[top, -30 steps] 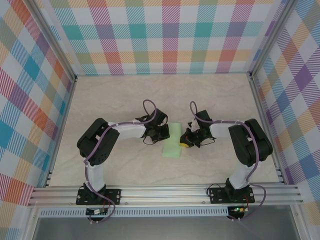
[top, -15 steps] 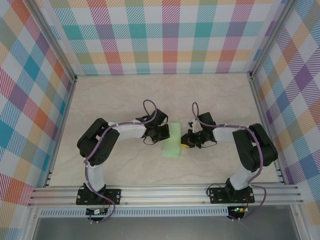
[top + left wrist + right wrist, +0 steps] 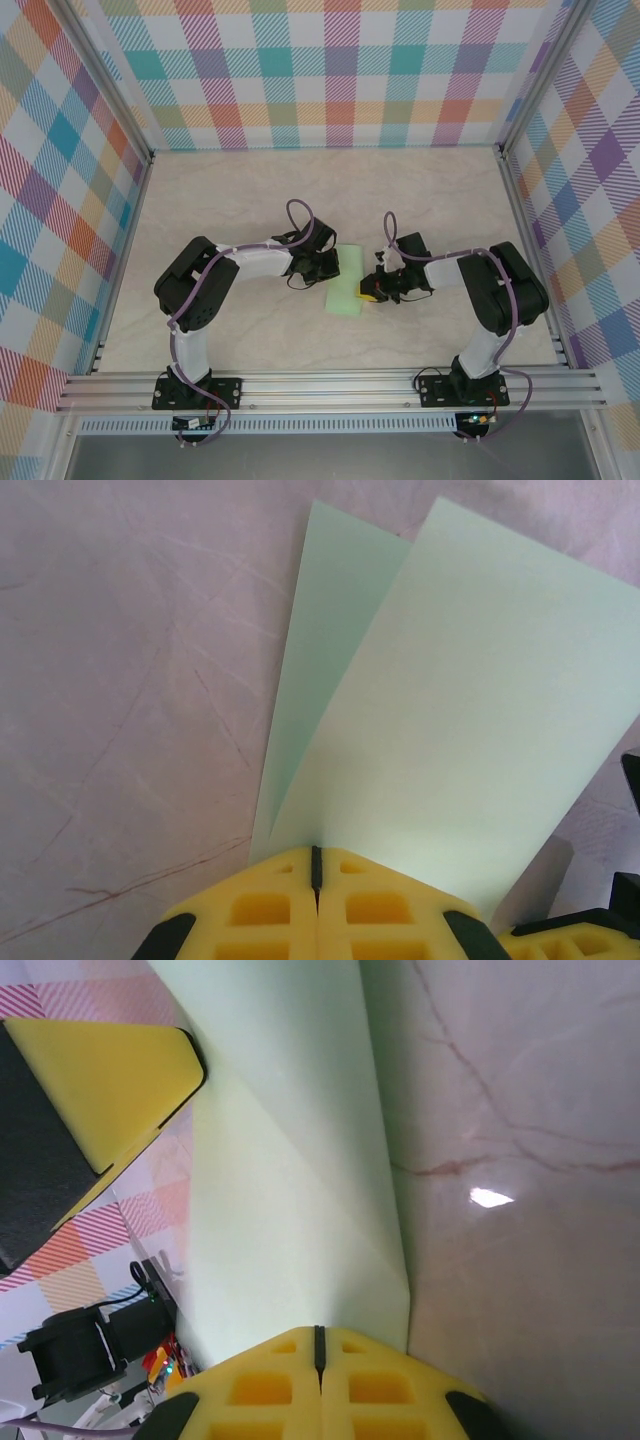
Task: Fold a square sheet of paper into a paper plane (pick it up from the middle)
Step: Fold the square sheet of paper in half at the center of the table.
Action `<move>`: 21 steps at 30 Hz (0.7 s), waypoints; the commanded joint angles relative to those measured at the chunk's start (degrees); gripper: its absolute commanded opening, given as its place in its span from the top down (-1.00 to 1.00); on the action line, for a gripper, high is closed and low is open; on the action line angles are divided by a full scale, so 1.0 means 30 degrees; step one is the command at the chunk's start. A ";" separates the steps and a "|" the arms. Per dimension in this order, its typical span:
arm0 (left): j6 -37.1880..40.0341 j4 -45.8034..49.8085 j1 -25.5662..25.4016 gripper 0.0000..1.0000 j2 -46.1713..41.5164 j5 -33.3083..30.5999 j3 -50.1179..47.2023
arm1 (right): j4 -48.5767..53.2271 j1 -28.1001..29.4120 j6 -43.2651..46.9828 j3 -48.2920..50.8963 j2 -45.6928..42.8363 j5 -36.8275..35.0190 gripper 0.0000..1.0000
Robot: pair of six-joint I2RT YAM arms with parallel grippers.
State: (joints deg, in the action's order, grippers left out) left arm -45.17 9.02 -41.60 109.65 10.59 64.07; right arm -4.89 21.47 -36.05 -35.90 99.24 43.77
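Observation:
The square sheet of paper (image 3: 345, 292) is folded into a narrow pale mint-green strip and lies between my two grippers at the table's middle. In the left wrist view its two layers (image 3: 450, 700) fan apart, and the upper one runs into my left gripper (image 3: 316, 852), whose jaws are pressed together on it. My left gripper (image 3: 328, 266) sits at the strip's far left edge. My right gripper (image 3: 370, 291) is at its right edge, with the jaws (image 3: 320, 1332) shut on the paper (image 3: 290, 1190) beside a creased corner.
The pale marble-patterned table (image 3: 250, 200) is ringed by checked walls (image 3: 330, 80), with an aluminium rail (image 3: 330, 385) along the near edge. A yellow finger (image 3: 100, 1070) of the left gripper shows at the upper left of the right wrist view.
My right arm has shifted a little, and its gripper has slid slightly nearer along the paper's right edge. The left arm and the paper have hardly moved.

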 commanded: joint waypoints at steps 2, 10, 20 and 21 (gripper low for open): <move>0.0408 0.2104 -0.0428 1.00 0.0994 -0.0809 -0.0497 | 0.1054 0.0106 0.1068 0.0190 0.0438 -0.1114 1.00; 0.0407 0.2144 -0.0427 1.00 0.0983 -0.0821 -0.0396 | 0.1396 0.0462 0.0445 0.0394 -0.2704 -0.0113 1.00; 0.0447 0.2071 -0.0431 1.00 0.1039 -0.0793 -0.0410 | 0.0803 0.1078 0.0350 0.1497 -0.2104 -0.0514 1.00; 0.0454 0.2071 -0.0443 1.00 0.0997 -0.0777 -0.0439 | 0.0786 0.1131 0.0423 0.1522 -0.1923 -0.0578 1.00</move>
State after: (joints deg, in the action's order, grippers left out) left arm -45.12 9.04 -41.67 109.67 10.46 64.12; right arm -1.76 24.40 -35.29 -32.18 91.94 42.00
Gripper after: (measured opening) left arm 0.048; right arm 0.043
